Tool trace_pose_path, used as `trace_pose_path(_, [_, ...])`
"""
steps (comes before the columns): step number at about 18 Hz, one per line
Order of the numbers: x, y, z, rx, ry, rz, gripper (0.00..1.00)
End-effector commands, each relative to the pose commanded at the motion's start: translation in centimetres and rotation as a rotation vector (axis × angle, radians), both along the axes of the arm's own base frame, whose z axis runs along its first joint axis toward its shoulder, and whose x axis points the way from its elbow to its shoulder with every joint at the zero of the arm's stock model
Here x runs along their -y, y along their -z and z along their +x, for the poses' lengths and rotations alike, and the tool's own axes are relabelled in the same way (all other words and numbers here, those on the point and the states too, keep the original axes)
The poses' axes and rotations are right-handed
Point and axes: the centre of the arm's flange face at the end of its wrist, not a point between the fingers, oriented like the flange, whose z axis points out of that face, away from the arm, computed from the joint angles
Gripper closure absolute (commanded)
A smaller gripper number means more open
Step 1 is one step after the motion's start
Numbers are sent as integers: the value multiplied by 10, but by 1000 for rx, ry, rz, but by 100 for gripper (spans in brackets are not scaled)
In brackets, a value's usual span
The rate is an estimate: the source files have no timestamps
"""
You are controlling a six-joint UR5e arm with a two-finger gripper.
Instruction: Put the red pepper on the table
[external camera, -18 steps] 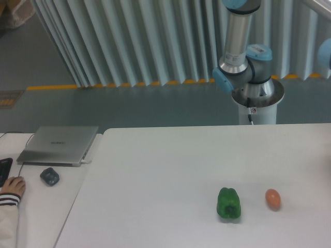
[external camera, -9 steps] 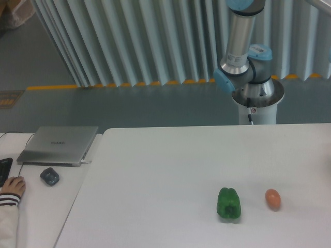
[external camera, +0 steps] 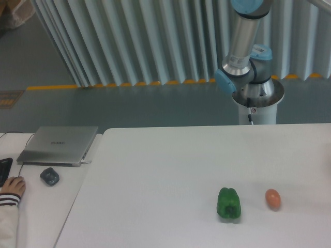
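Observation:
The red pepper is out of view. The white table (external camera: 155,175) fills the lower part of the camera view. Behind its far edge stands the arm's base (external camera: 257,98), and the silver arm link (external camera: 243,36) rises out of the top of the frame. The gripper itself does not show anywhere in the frame.
A green bell pepper (external camera: 228,203) lies on the table at the front right, with a small orange-brown egg (external camera: 272,199) just to its right. On the pale desk at left sit a closed laptop (external camera: 58,144), a mouse (external camera: 49,176) and a person's hand (external camera: 11,187).
The arm's upright link has shifted slightly to the right and tilted. The green pepper and the egg have not moved.

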Motion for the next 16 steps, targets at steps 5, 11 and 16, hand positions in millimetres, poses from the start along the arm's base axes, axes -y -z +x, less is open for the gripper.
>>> trace_pose_path(5, [7, 2, -1, -53, 152, -99, 0])
trace_pose_path(11, [11, 16, -10, -65, 236, -139, 0])
trace_pose_path(16, [15, 46, -22, -8, 182, -140, 0])
